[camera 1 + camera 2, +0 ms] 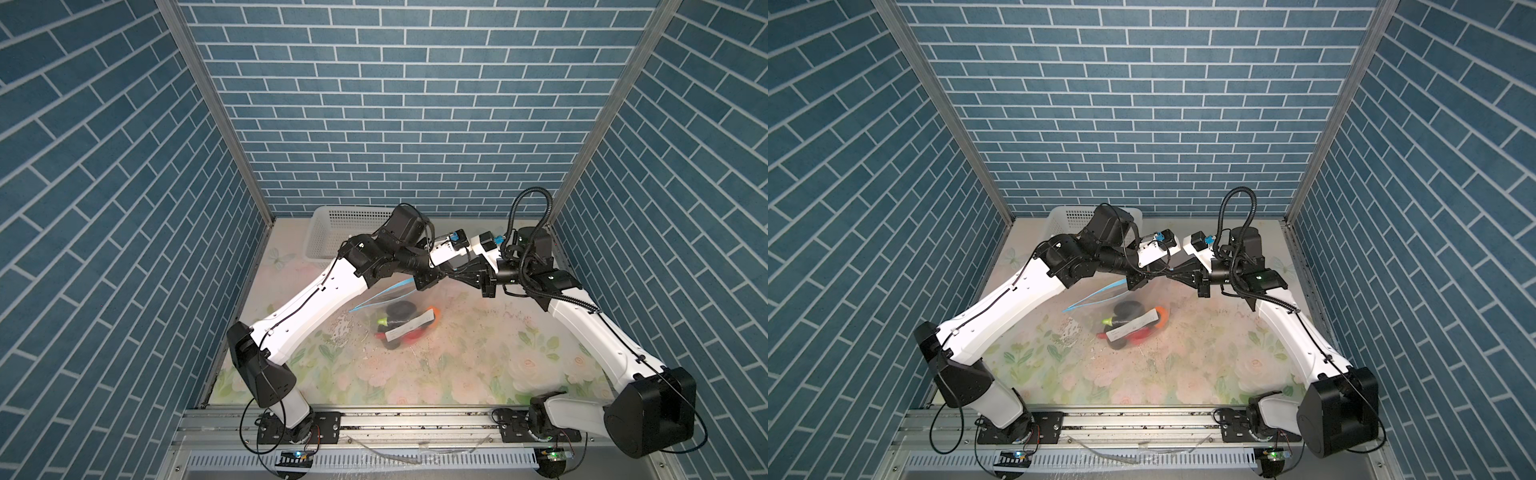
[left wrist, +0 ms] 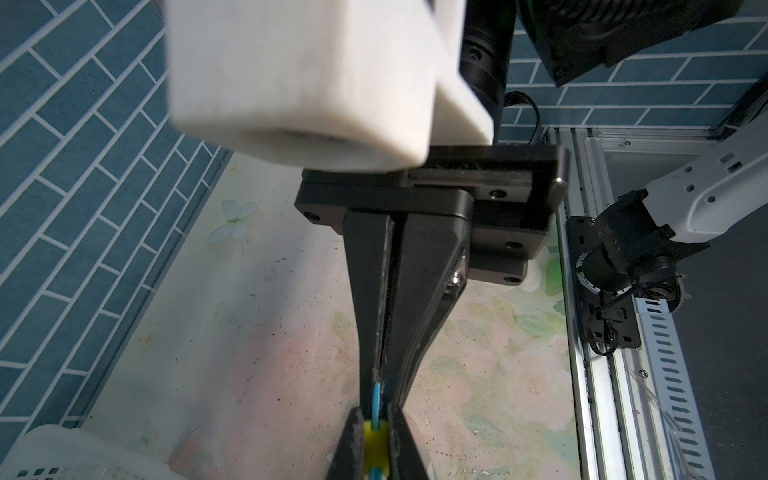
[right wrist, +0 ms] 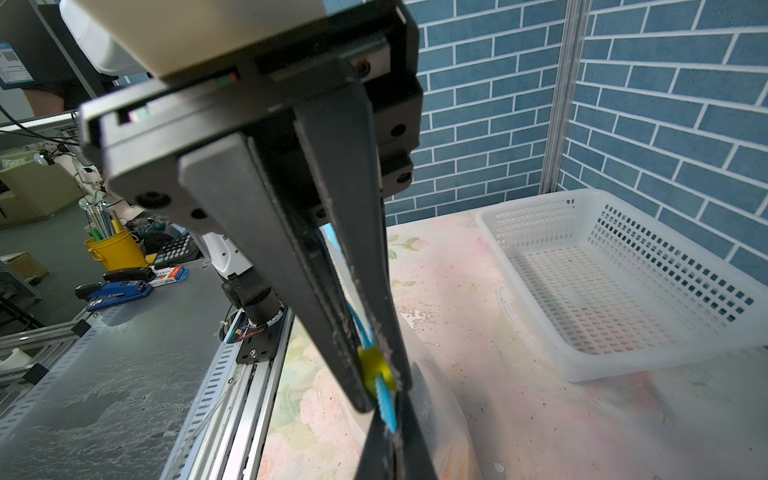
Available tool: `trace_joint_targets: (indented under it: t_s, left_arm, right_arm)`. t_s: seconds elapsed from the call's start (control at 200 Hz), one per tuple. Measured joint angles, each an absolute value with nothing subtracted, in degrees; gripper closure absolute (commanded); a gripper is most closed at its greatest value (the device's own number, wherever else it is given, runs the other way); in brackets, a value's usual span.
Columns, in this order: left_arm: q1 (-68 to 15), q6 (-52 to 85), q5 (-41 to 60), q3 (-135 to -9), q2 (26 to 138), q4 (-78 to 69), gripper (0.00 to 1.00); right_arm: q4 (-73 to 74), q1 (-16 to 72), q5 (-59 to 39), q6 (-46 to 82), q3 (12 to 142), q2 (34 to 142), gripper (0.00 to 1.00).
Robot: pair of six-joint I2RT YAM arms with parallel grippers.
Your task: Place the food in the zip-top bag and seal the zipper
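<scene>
A: Above the middle of the worktop (image 1: 457,374), I have the left tool (image 2: 375,419) clamped on the yellow slider (image 2: 376,440).
B: And the right tool (image 2: 380,372)?
A: Pinched tight on the zipper (image 2: 377,392) just beside it. The zip-top bag (image 1: 376,305) trails below them, food (image 1: 415,337) inside.

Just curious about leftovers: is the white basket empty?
Empty, as far as visible: the white basket shows only bare perforated floor.
</scene>
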State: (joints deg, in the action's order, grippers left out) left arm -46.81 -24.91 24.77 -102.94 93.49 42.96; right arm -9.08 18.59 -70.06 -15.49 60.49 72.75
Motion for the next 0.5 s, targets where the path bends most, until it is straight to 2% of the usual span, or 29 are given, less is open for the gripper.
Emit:
trace_joint_targets:
  t_s: [0.5]
  left_arm:
    - [-47.16,-26.2,22.96,-99.79,91.02,42.09,0.89]
  right_arm:
    - [-10.46,19.05,-70.08,-16.86,60.49,72.73,1.0]
